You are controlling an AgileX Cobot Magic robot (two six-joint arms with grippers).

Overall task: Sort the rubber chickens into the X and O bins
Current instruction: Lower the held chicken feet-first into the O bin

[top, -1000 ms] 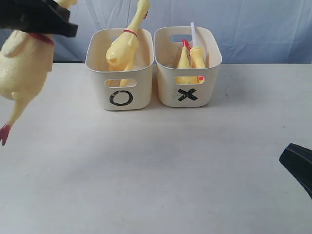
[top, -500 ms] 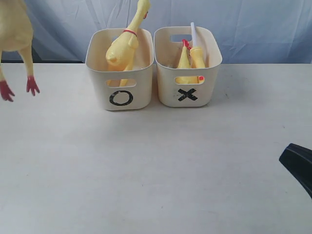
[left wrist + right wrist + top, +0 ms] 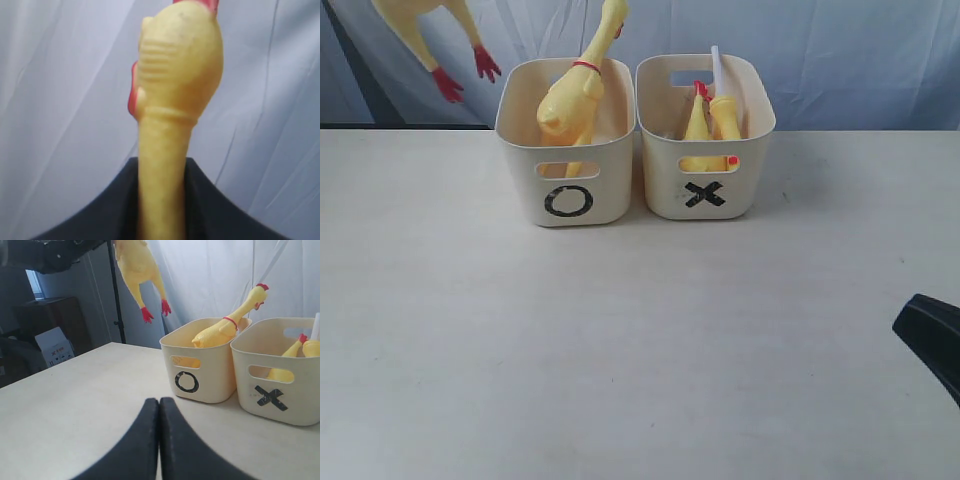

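Note:
My left gripper (image 3: 162,200) is shut on the neck of a large rubber chicken (image 3: 180,65). The chicken hangs high above the table's far left, and only its legs and red feet (image 3: 447,84) show in the exterior view. The O bin (image 3: 565,140) holds another large chicken (image 3: 572,100), whose neck sticks out over the rim. Two small chickens (image 3: 696,120) stand in the X bin (image 3: 705,150) beside it. My right gripper (image 3: 159,402) is shut and empty, well above the table's near right (image 3: 930,340).
A white stick (image 3: 717,68) pokes up from the X bin. Blue-white curtains hang behind the table. In the right wrist view, a black stand pole (image 3: 118,305) and a cardboard box (image 3: 55,345) are beyond the table's far edge.
The held chicken has risen and swung right towards the O bin, so its body is now above the exterior view. The right gripper has not moved.

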